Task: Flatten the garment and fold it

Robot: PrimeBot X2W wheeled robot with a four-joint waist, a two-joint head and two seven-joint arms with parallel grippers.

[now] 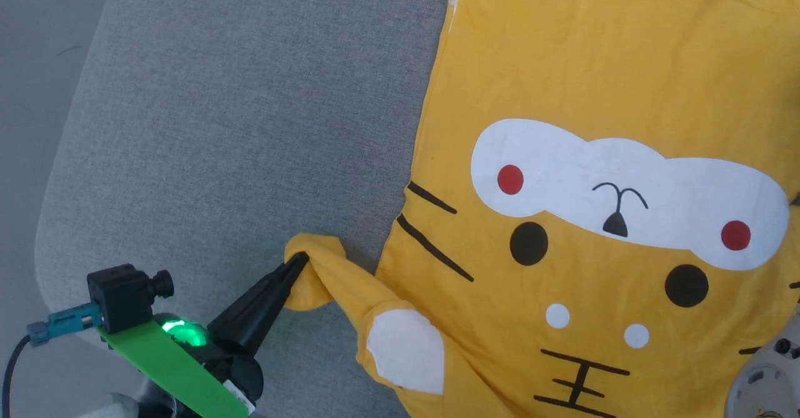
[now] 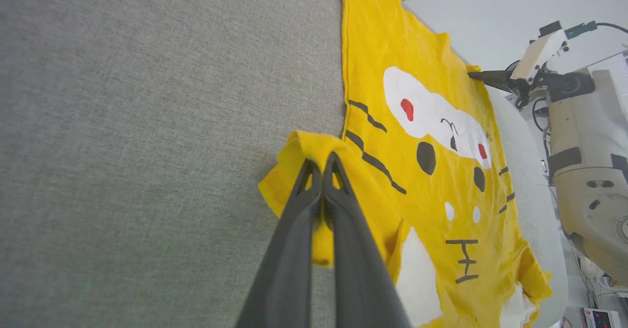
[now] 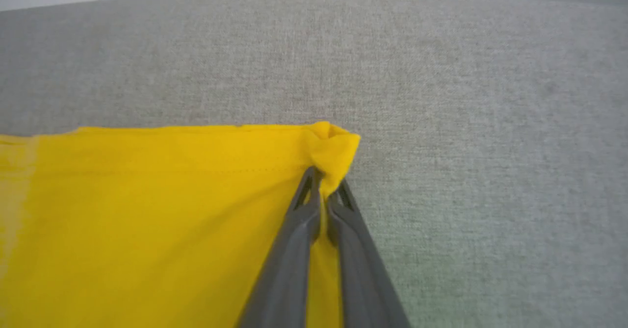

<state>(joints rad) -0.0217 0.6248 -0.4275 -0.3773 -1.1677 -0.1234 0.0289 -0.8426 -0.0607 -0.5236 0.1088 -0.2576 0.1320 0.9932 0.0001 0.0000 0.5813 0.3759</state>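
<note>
Since the garment (image 1: 562, 93) is lying print-up on the grey padded top (image 1: 219, 124), over toward the right of the head view, most of the body looks pretty flat already. The cat face print (image 1: 625, 199) is readable and there are only light wrinkles. The messy bit is the sleeve (image 1: 350, 293) on my left, which is bunched into a twisted tongue. My left gripper (image 1: 300, 260) has its fingers pressed together on the tip of that sleeve. On the far side, my right gripper (image 3: 324, 181) is pinching a stitched corner, with a little knob of cloth puckered up past the fingertips.

What worries me from here is that both grabs are tiny nips right at the edge of thin fabric. If I pull the arms apart too hard or unevenly, I reckon one corner slips out, or the whole thing slides across the top instead of stretching flat. The sleeve could also keep its twist and get folded in that way. The rounded edge of the top is near the left gripper too, so dragging outward might drape cloth over it.
</note>
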